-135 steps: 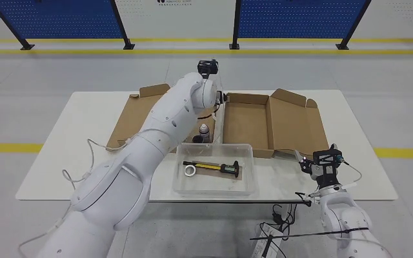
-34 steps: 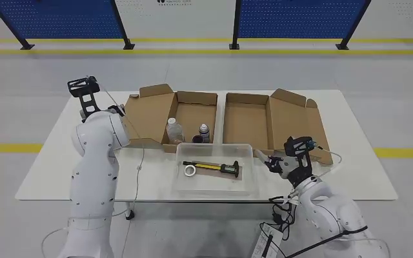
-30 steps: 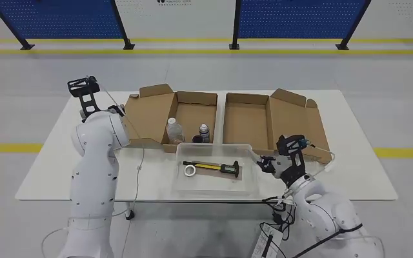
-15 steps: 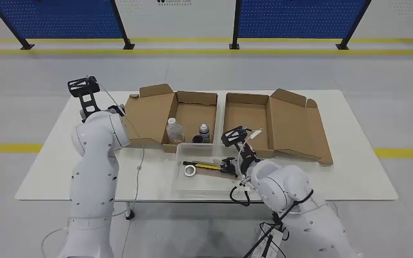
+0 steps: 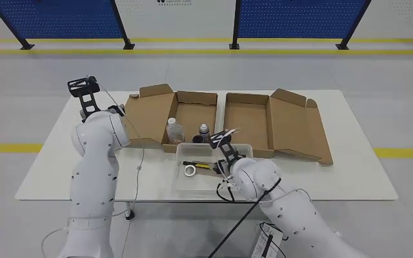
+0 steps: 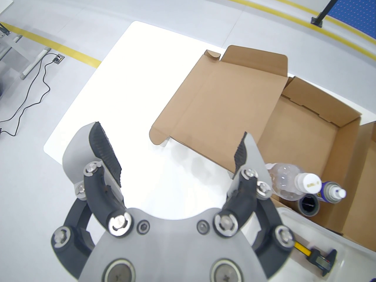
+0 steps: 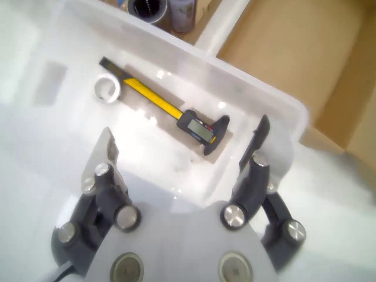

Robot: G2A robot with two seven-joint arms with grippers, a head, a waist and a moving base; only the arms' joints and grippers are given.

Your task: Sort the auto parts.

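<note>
So, your right gripper (image 7: 186, 132) hangs wide open and empty above the clear bin (image 7: 205, 60). Down in the bin you've got the yellow-and-black caliper (image 7: 195, 130), with a white ring (image 7: 107, 89) at its thin end. Your left gripper (image 6: 170, 134) is open and empty too, near the table's (image 6: 141, 68) far left corner, beside the left cardboard box (image 6: 229, 104).

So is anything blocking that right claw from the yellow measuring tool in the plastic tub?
Nothing visible. The right gripper hangs open above the tub, and the caliper lies uncovered on its floor. A white ring sits by the caliper's far end, away from the display head.
</note>
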